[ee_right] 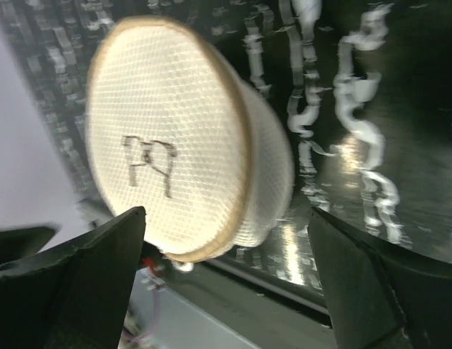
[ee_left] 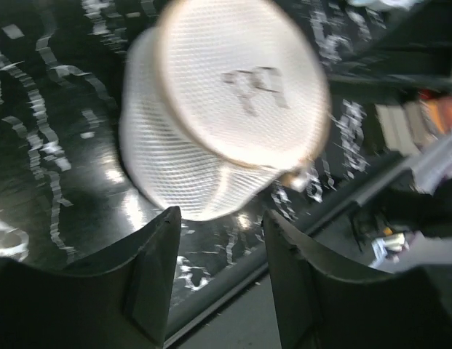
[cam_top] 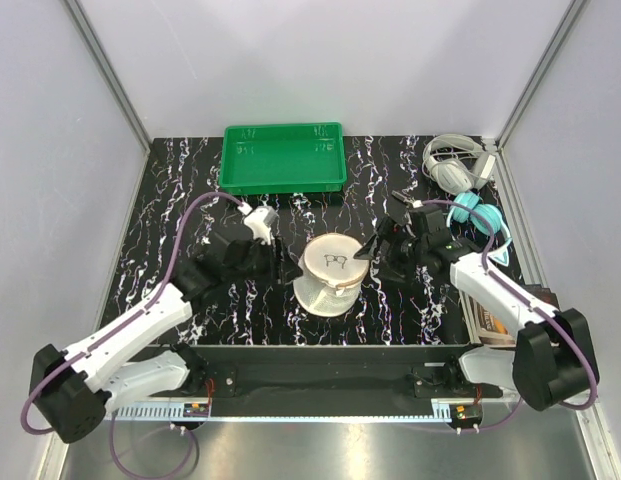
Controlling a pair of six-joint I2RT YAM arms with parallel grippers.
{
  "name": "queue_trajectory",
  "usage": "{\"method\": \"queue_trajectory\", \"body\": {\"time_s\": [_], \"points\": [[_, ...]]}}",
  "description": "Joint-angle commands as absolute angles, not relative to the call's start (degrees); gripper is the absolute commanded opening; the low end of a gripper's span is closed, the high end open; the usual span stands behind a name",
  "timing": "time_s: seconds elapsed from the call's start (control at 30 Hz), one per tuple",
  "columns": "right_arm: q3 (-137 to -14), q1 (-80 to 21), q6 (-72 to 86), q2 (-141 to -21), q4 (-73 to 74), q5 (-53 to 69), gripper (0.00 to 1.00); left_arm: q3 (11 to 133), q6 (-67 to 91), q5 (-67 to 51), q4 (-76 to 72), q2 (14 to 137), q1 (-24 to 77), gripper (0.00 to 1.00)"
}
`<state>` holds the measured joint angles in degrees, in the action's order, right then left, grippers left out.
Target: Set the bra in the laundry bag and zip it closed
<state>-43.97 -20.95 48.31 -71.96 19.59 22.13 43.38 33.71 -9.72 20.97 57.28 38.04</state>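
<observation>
Left gripper (ee_left: 220, 215) part-open, holding nothing, bag (ee_left: 226, 109) just beyond the fingertips and apart from them. Right gripper (ee_right: 226, 215) spread wide, likewise bare, bag ahead of the gap, tilted, glasses mark (ee_right: 147, 164) turned toward the jaws. Risk of flopping over, given a drum shape standing on its base with no jaw on it. Risk too of a fingertip catching the mesh on any move past it and dragging the bag along. Possible gaping later if the zip pull (ee_left: 304, 179), at the rim above the right-hand finger of the left gripper, sits short of its stop; too blurred to judge. Bra nowhere in sight; probably inside the bag, contents hidden by the mesh. Tray (cam_top: 230, 160), far beyond both jaws, apparently with nothing in it.
</observation>
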Motion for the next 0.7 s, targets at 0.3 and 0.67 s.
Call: {"method": "queue_trajectory", "body": {"time_s": [0.3,0.67], "points": [[-35.3,-20.9,38.6,-49.3,31.7,10.1,1.00,20.3,41.5,-7.9,-8.7,33.9,49.0,0.54],[-15.1,-20.9,53.1,-24.1,16.4,14.9,1.00,0.2,51.7,-11.0,-14.9,3.3,49.0,0.59]]}}
